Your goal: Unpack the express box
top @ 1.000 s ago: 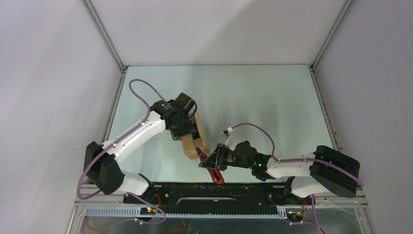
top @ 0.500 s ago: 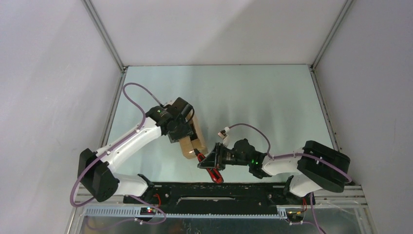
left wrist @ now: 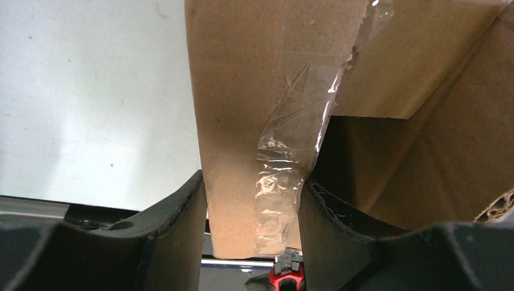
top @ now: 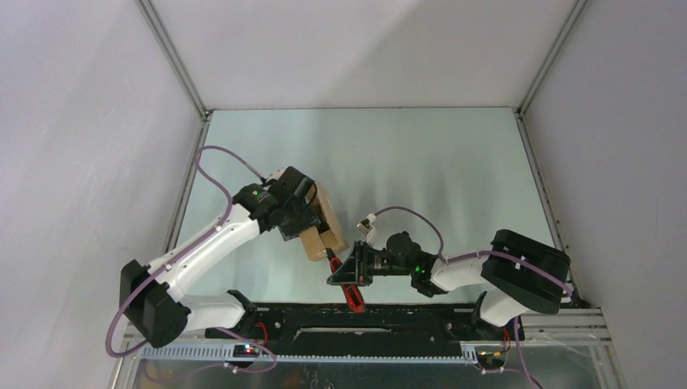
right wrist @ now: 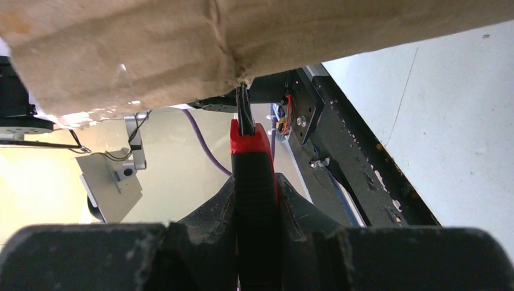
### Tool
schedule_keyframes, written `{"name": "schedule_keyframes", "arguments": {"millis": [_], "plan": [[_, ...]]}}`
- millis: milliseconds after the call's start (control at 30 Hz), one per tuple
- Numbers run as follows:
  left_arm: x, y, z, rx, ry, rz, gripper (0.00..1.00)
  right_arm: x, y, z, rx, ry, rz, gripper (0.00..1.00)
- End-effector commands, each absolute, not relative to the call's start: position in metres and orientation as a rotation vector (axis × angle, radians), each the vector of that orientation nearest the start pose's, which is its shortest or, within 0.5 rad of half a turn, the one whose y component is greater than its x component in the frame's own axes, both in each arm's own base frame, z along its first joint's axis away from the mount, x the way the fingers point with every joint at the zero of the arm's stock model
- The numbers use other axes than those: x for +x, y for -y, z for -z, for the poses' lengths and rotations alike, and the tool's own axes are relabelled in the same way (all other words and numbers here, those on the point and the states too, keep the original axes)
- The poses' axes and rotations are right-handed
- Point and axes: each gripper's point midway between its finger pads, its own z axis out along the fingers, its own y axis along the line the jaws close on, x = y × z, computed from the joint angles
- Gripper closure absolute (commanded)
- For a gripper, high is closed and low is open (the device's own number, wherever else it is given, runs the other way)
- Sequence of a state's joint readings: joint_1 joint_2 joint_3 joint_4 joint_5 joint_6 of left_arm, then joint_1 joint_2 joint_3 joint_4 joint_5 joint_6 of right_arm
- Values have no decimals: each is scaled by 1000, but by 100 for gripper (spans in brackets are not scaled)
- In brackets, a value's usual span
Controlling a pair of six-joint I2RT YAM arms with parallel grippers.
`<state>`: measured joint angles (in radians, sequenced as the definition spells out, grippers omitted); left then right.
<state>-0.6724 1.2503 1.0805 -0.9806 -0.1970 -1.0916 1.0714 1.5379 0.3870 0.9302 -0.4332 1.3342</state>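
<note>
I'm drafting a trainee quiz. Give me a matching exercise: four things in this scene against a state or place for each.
Things:
1 left gripper
2 right gripper
3 knife
4 tape

States:
A clear, wrinkled on cardboard
B shut on the red-and-black handle
C gripping the box
D blade tip at a box crease

Pairs: 1-C, 2-B, 3-D, 4-A

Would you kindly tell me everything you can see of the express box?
The express box is a small brown cardboard carton, tilted near the front edge of the table. The left gripper clamps one panel bearing torn clear tape; beside it the carton gapes open. The blade of the utility knife, held by the right gripper, touches a seam.
</note>
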Motion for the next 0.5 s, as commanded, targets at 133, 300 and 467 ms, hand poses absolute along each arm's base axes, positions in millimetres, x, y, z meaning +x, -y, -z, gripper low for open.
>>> {"name": "schedule_keyframes", "arguments": {"millis": [133,300,467], "plan": [[232,211,-189,-773,-2449,666,100,71,-393,-126,-209,-2300,-1922,100],[232,209,-184,-624,-2530,559,100,61,-392,-133,-288,-2275,-1971,100],[229,208,-176,-489,-2595,514,100,49,-391,-139,-384,-2255,-2015,100]]}}
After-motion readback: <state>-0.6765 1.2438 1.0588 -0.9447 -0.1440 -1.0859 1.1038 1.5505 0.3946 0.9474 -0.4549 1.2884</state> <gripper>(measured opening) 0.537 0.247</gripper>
